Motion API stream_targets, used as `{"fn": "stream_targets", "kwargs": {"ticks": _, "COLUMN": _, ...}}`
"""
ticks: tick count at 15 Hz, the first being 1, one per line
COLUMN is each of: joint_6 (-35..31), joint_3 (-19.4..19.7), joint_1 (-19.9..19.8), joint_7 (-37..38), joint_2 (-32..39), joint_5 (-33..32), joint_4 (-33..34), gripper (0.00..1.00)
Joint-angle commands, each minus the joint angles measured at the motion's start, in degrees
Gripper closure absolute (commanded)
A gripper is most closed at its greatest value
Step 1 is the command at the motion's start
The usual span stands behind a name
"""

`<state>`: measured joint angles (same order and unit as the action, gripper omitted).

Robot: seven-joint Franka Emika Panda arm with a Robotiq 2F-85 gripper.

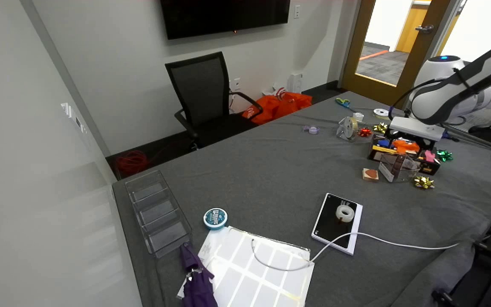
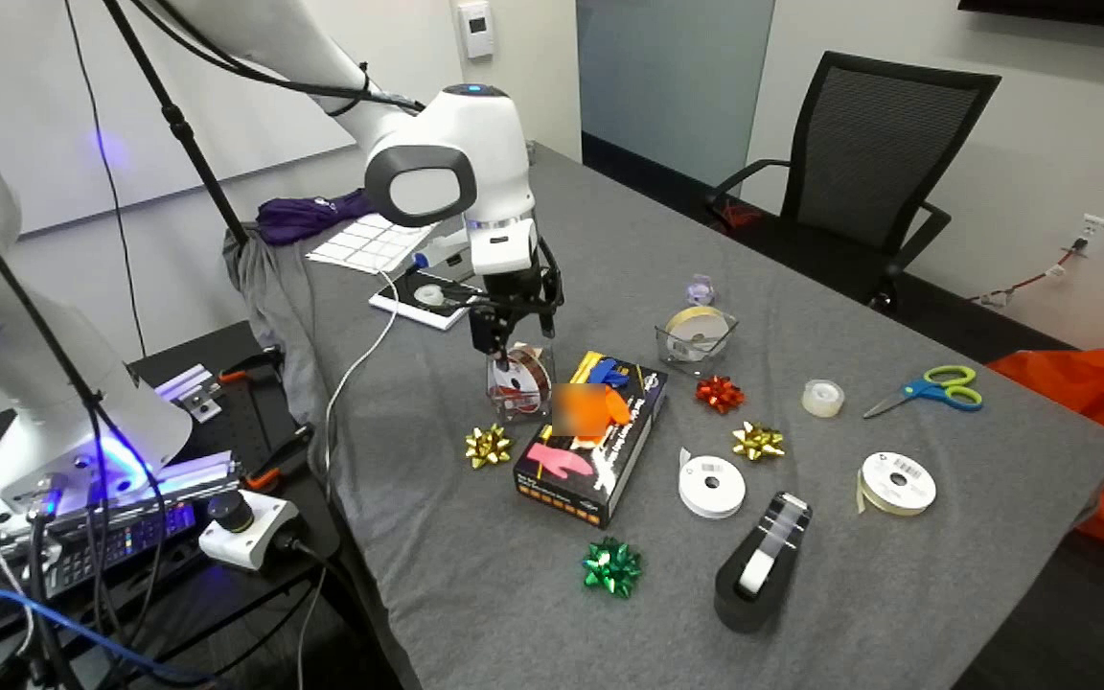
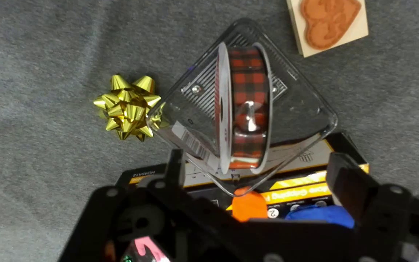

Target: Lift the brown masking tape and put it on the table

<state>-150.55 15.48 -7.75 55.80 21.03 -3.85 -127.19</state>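
Note:
The brown masking tape (image 3: pixel 250 80) looks in the wrist view like a spool of red-and-dark plaid ribbon with pale side discs. It stands on edge inside a clear square container (image 3: pixel 300 109). In an exterior view the tape (image 2: pixel 525 376) appears reddish-brown through the clear wall. My gripper (image 3: pixel 258 165) is open, its fingers spread wide to either side of the tape's near end as the wrist view sees it, nothing held between them. In an exterior view the gripper (image 2: pixel 521 343) hangs just over the container. The table (image 1: pixel 249 179) has a dark grey top.
A black glove box (image 2: pixel 562 494) with coloured gloves pictured sits right beside the container. Around it are a gold bow (image 3: pixel 127 107), a heart stamp (image 3: pixel 329 22), a green bow (image 2: pixel 612 566), a white spool (image 2: pixel 711 486) and a tape dispenser (image 2: pixel 763 565). A white cable (image 1: pixel 390 243) crosses the table.

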Motion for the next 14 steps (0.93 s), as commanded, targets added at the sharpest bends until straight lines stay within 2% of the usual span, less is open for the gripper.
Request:
{"fn": "stream_targets", "kwargs": {"ticks": 1, "joint_6": -2.42, "joint_3": 2.32, "joint_1": 1.81, "joint_7": 0.93, "joint_2": 3.16, "joint_5": -0.42, "joint_4": 1.30, "gripper": 0.00}}
{"fn": "stream_targets", "kwargs": {"ticks": 7, "joint_6": -4.37, "joint_3": 3.18, "joint_1": 2.89, "joint_7": -0.55, "joint_2": 5.04, "joint_5": -0.36, "joint_4": 0.38, "gripper": 0.00}}
{"fn": "stream_targets", "kwargs": {"ticks": 8, "joint_6": -4.78, "joint_3": 3.30, "joint_1": 3.03, "joint_7": -0.68, "joint_2": 5.37, "joint_5": -0.35, "joint_4": 0.35, "gripper": 0.15}}
{"fn": "stream_targets", "kwargs": {"ticks": 9, "joint_6": -4.96, "joint_3": 3.49, "joint_1": 3.25, "joint_7": -0.70, "joint_2": 5.68, "joint_5": -0.42, "joint_4": 0.43, "gripper": 0.26}}
{"fn": "stream_targets", "kwargs": {"ticks": 14, "joint_6": -5.42, "joint_3": 4.22, "joint_1": 3.97, "joint_7": -1.15, "joint_2": 6.36, "joint_5": -0.55, "joint_4": 0.27, "gripper": 0.61}}
